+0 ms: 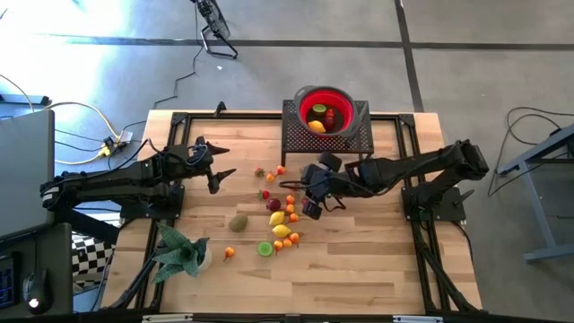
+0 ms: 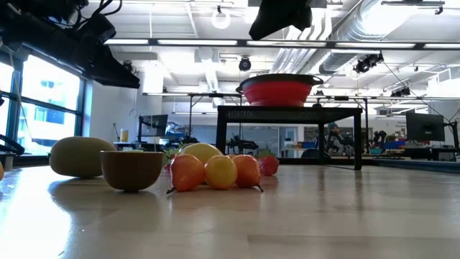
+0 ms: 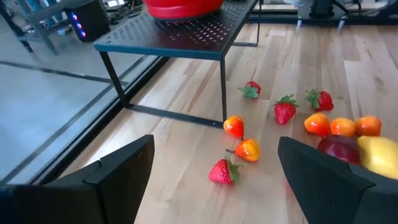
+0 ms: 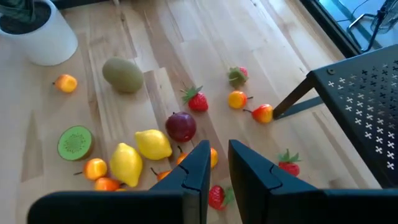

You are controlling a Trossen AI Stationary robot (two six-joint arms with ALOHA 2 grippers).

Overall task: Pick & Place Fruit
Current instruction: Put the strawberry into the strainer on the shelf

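Wooden table [image 1: 359, 269] boards carry the fruit [image 1: 280, 220], which is scattered in a loose cluster in front of the black perforated stand [image 1: 327, 135]. On that stand a red bowl [image 1: 325, 108] is set, and a few fruits are seen inside it. Among the cluster, a yellow lemon [image 4: 153, 144], a dark-red plum [image 4: 181, 126], a halved kiwi [image 4: 75, 142] with its green face up, a whole brown kiwi [image 4: 123, 74] and several strawberries [image 3: 285, 111] can be told apart. A white pot [image 4: 41, 32] holding a green plant [image 1: 179, 251] is placed well away from the stand, beyond the fruit.

The right gripper [image 4: 215, 163] is held above the fruit, just in front of the stand, with its fingers nearly together and nothing seen between them. The left gripper [image 3: 214, 165] is held beside the cluster, farther from the stand, its fingers spread wide and empty.

No brand, label or writing can be read anywhere.
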